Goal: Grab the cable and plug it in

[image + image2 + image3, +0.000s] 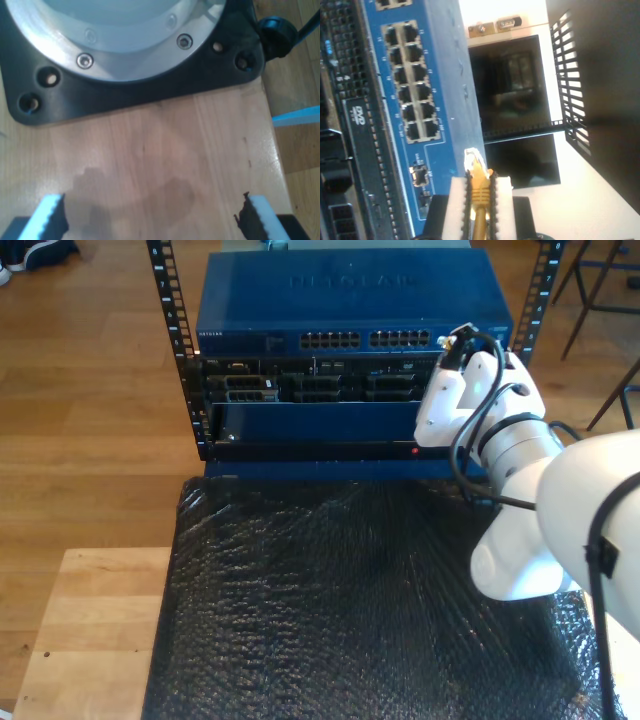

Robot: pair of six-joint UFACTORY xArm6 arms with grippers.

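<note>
The yellow cable is clamped in my second tool, its clear plug just beside the blue switch, below the ports; "DVD" is read nearby. My first tool is held released above wooden table.

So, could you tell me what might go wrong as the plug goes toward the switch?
1. The plug sits off to one side of the port block on the switch, so it may hit blank panel rather than a port.
2. My second gripper holds the cable just behind the plug; the short tip could tilt or slip between the fingers on contact.
</note>
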